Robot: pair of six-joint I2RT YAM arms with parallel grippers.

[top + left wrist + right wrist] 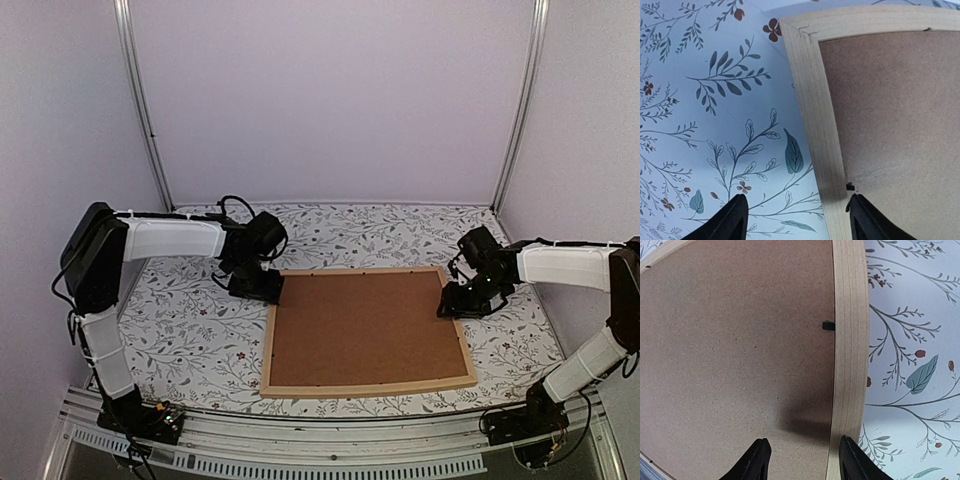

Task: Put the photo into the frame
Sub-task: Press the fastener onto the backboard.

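Note:
The light wood frame point(365, 388) lies flat on the table, back side up, with a plain brown backing board point(365, 328) filling it. The photo is hidden or out of view. My left gripper point(262, 290) is open and empty over the frame's left rail near the far left corner. In the left wrist view the jaws of that gripper point(797, 200) straddle the rail point(812, 100). My right gripper point(458, 305) is open and empty over the right rail. In the right wrist view that gripper point(803, 440) spans the rail point(850, 340) and the board's edge point(740, 340).
The table wears a pale cloth with a leaf and flower print point(190, 330). Small black holding tabs sit at the board's edge, one in the left wrist view point(850, 186) and one in the right wrist view point(828, 326). Plain walls and metal posts enclose the table.

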